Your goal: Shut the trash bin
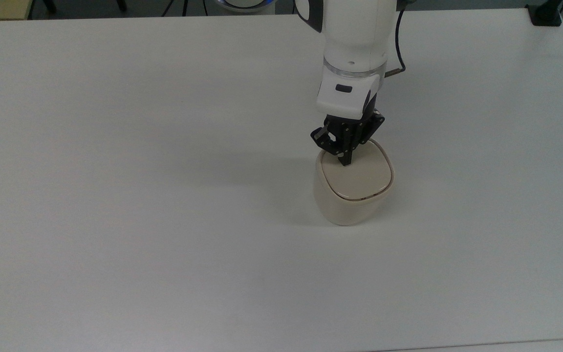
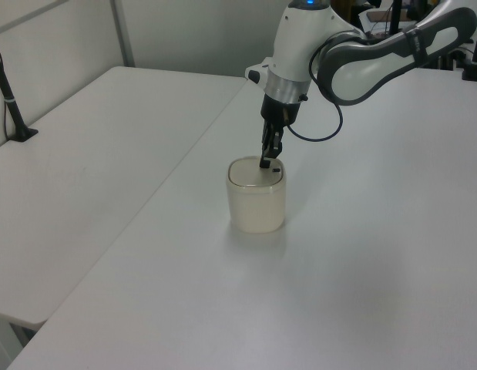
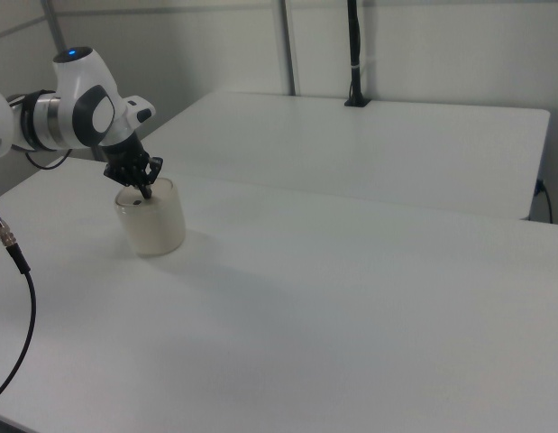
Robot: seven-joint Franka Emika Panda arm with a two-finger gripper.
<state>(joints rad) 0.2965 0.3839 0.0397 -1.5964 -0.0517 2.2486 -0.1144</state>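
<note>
With the lid point(image 1: 357, 177) lying flat and flush in the rim, the trash bin point(image 1: 352, 188) stands upright on the white table point(image 1: 164, 195), sitting toward the top view's right of the table's middle, well apart from every edge. The gripper point(image 1: 344, 161) points straight down at the lid, its tip touching or just above the lid's corner nearest the arm; in the left view the tip point(image 2: 265, 163) meets the lid point(image 2: 251, 173) beside the small black tab point(image 2: 276, 170) on the rim. Fingers look pressed together into one narrow tip, nothing clamped between them. In the right view the gripper point(image 3: 145, 190) sits over the bin point(image 3: 152, 217) at the right view's left.

Open room: wide bare tabletop on all sides of the bin, most of it toward the top view's left and bottom edges. The arm point(image 1: 355, 44) comes in from the table's far edge in the top view. A second white table point(image 2: 84, 154) butts alongside, with a black post point(image 2: 11, 96) clamped at its far edge in the left view. A black cable point(image 3: 22, 298) hangs along the right view's left edge.
</note>
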